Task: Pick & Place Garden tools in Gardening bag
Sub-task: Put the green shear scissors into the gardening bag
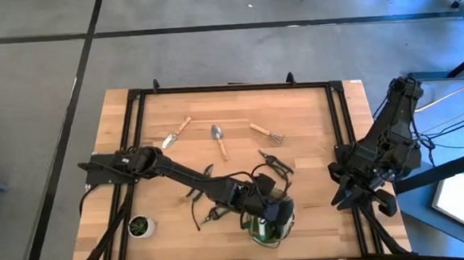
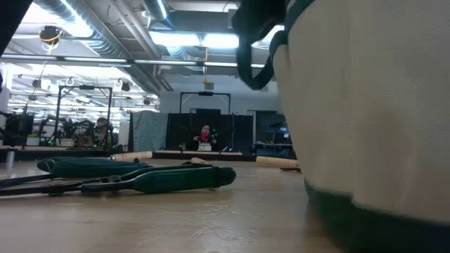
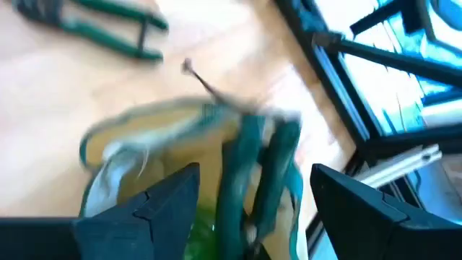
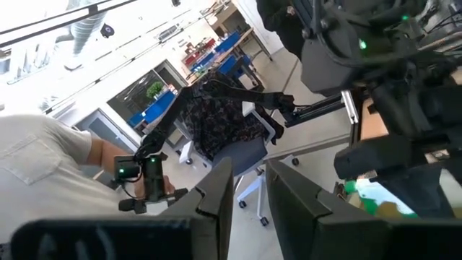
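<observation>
The gardening bag (image 1: 269, 228) stands near the table's front edge, right of the middle; it fills the right of the low view (image 2: 365, 140). My left gripper (image 1: 271, 212) hangs over its mouth, open (image 3: 256, 173). A pair of green-handled shears (image 3: 253, 166) stands in the bag between the fingers, with a gap on each side. Something bright green (image 3: 202, 231) lies deeper in the bag. Two wooden-handled trowels (image 1: 176, 133) (image 1: 218, 140), a fork (image 1: 266, 133) and more shears (image 1: 276, 161) (image 1: 209, 214) lie on the table. My right gripper (image 4: 249, 191) waits over the table's right part, open by a narrow gap.
A small potted plant (image 1: 141, 226) stands at the near left corner. A black frame (image 1: 340, 123) runs along the table's sides. Green-handled shears (image 2: 140, 179) lie flat left of the bag. A person in a light shirt (image 4: 43, 166) shows in the room beyond.
</observation>
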